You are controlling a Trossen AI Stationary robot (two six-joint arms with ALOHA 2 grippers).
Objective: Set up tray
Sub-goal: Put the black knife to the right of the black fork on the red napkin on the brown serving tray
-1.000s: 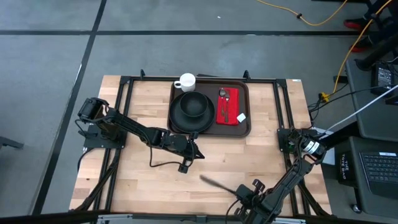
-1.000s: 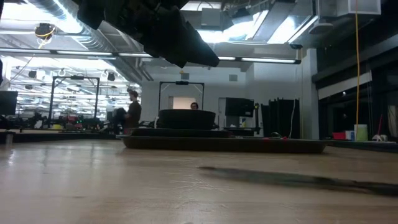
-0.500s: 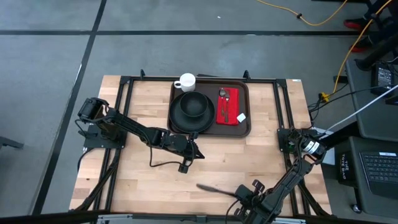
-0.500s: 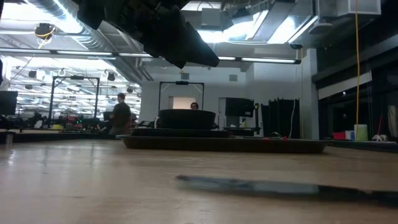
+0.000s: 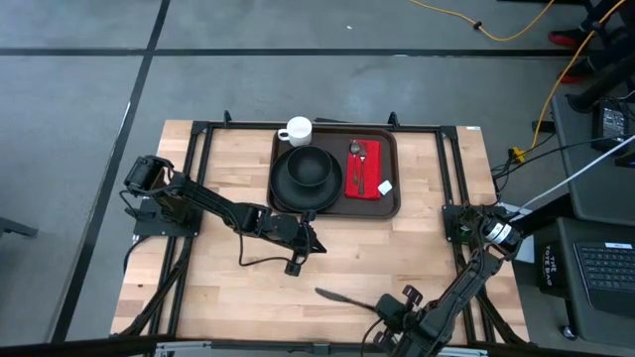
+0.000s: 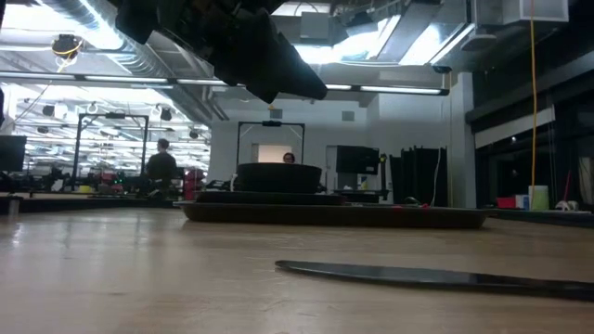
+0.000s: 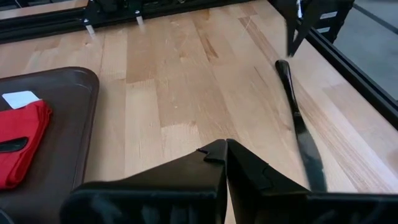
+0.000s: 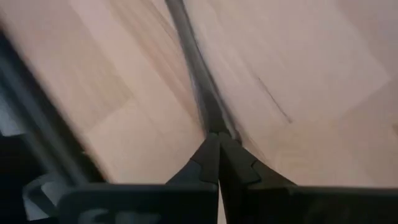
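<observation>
The dark brown tray (image 5: 389, 206) sits at the table's far middle. It holds a round black plate with a bowl (image 5: 306, 177) and a red napkin (image 5: 364, 174) with a spoon (image 5: 356, 151) on it. A white mug (image 5: 296, 130) stands in the tray's far left corner. My right gripper (image 5: 383, 308), near the near edge, is shut on a black knife (image 5: 345, 297) that points left. My left gripper (image 5: 316, 246) hovers shut just near of the tray, above the table. My right gripper pinches the knife's handle end (image 8: 210, 118) between its two fingers (image 8: 239, 163), which point steeply down onto the knife from above. The blade (image 6: 390, 273) runs level toward the left, just at the tabletop; I cannot tell whether it rests there.
A black metal frame (image 5: 451, 178) runs along the table's left, right and far sides. Bare wood (image 5: 228, 288) lies between the left arm and the near edge. In the low view a person (image 6: 161, 165) stands far off in the room behind.
My right gripper has shifted the knife: its free tip has moved a little toward the table's left and near edge and has come down lower over the wood. It showed blurred before and now stands sharp. The left arm has kept still.
</observation>
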